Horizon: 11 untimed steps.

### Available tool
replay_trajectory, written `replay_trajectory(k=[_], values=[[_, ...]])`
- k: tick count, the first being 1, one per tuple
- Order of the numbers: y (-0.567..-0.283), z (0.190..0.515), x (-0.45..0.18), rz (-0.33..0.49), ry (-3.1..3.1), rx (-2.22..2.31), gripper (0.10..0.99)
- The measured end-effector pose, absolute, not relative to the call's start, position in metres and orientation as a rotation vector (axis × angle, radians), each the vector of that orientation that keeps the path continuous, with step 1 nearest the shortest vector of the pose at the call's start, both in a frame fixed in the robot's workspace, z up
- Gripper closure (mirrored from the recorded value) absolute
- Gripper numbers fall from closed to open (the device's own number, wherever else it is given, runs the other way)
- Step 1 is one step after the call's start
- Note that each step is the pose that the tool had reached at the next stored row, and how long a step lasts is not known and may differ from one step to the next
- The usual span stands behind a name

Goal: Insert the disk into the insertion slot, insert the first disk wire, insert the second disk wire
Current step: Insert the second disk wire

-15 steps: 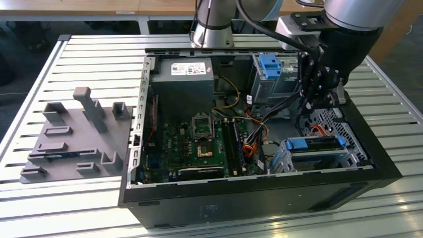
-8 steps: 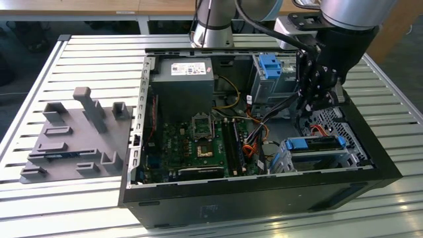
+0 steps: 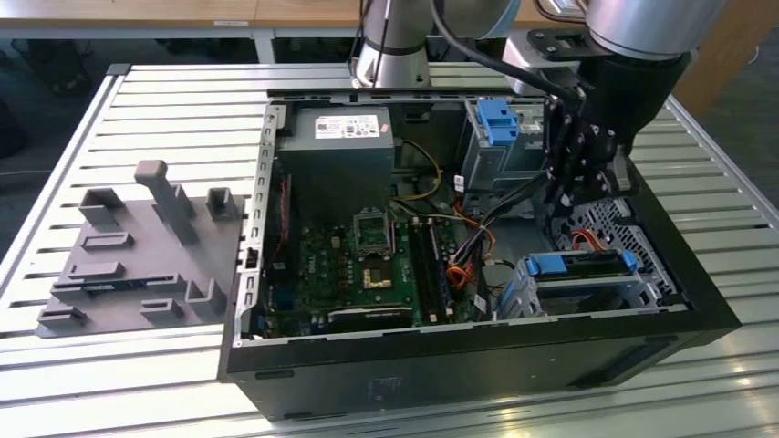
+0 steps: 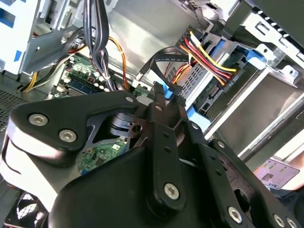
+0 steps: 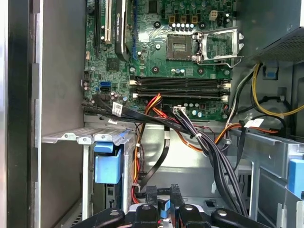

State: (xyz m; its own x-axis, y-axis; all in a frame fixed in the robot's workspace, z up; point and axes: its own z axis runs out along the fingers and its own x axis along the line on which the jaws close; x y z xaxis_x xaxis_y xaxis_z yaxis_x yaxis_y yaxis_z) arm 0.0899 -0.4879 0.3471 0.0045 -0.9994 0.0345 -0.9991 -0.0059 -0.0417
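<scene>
The disk (image 3: 582,265) sat seated in the insertion slot (image 3: 585,290) at the case's front corner, blue carrier flush, so insertion looked done. A red-yellow wire bundle (image 4: 209,59) was already plugged into its rear. The gripper (image 4: 166,97) hovered above the bay, part open and holding nothing.

In the exterior view the disk (image 3: 582,265) sits in the insertion slot (image 3: 572,294), its rear end hidden under the bay's sheet metal, and the arm covers part of the computer case (image 3: 487,351). The gripper (image 4: 164,97) blocks much of the second wrist view (its fingertips are part open, with the blue drive carrier behind them). The motherboard (image 5: 175,57) is cut off by the first wrist view's edge.
</scene>
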Motion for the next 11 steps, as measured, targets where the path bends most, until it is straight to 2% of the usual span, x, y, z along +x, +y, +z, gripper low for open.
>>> replay_trajectory(k=[9,10,11], values=[[-0.4848,0.3435,0.0906,-0.178,2.26,-2.251,0.835],[-0.4844,0.343,0.0907,-0.189,2.265,-2.253,0.847],[-0.4841,0.3427,0.0909,-0.198,2.27,-2.256,0.914]])
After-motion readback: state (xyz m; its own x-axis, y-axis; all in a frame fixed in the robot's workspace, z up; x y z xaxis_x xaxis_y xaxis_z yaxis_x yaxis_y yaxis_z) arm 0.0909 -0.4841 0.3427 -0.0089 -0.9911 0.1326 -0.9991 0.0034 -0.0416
